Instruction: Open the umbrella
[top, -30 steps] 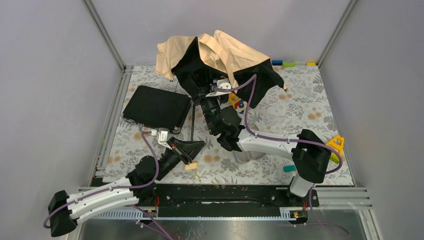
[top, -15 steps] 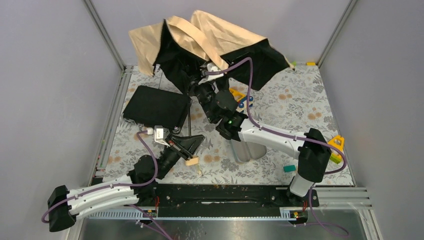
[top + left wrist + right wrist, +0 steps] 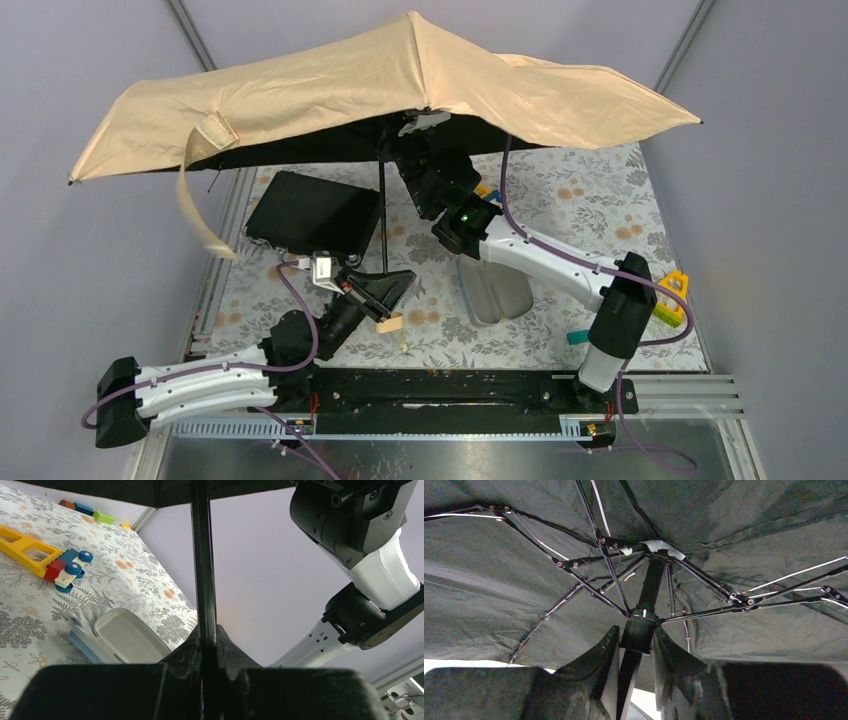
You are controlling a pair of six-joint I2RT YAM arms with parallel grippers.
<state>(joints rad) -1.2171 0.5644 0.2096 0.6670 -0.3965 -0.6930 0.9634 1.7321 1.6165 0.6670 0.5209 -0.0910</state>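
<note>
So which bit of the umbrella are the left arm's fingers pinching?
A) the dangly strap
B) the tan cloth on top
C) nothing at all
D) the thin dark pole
D: in the left wrist view the thin dark pole of the umbrella runs straight down between the left fingers, which are closed tight on it.

Left fingers point(image 3: 183, 658) clamped low; right fingers point(image 3: 597, 667) clasped high.
</note>
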